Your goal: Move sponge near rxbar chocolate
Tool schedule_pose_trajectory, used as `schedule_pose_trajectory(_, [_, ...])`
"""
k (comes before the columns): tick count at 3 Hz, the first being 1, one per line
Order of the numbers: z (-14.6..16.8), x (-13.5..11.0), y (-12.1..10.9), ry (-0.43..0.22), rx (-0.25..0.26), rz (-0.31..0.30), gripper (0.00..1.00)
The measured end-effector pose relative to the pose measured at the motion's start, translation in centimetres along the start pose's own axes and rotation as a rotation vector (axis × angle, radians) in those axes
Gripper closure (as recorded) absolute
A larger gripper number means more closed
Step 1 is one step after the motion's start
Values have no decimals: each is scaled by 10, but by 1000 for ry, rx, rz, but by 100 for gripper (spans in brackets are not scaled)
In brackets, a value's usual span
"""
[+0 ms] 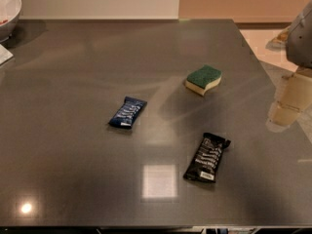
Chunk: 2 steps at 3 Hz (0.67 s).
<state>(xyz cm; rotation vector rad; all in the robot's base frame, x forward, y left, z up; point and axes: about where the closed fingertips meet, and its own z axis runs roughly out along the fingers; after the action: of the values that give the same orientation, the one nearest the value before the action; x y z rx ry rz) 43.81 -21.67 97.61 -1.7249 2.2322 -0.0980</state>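
Observation:
The sponge (pixel 204 79), dark green on top over pale yellow foam, lies on the dark grey table (pixel 73 82) right of centre. The rxbar chocolate (pixel 206 157), a black wrapper with white lettering, lies nearer the front, almost straight below the sponge in the view and about a bar's length away. My gripper (pixel 288 104) hangs at the right edge of the view, above the table's right side. It is to the right of the sponge and apart from it, and it holds nothing that I can see.
A blue-wrapped bar (pixel 127 112) lies left of centre. A white bowl (pixel 7 11) stands at the far left corner, with a flat pale item (pixel 4 55) below it. The table's right edge runs just beyond the gripper.

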Motion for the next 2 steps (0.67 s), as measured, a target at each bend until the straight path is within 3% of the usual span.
schedule_pose_trajectory(2, [0, 0, 0, 0, 0, 0, 0])
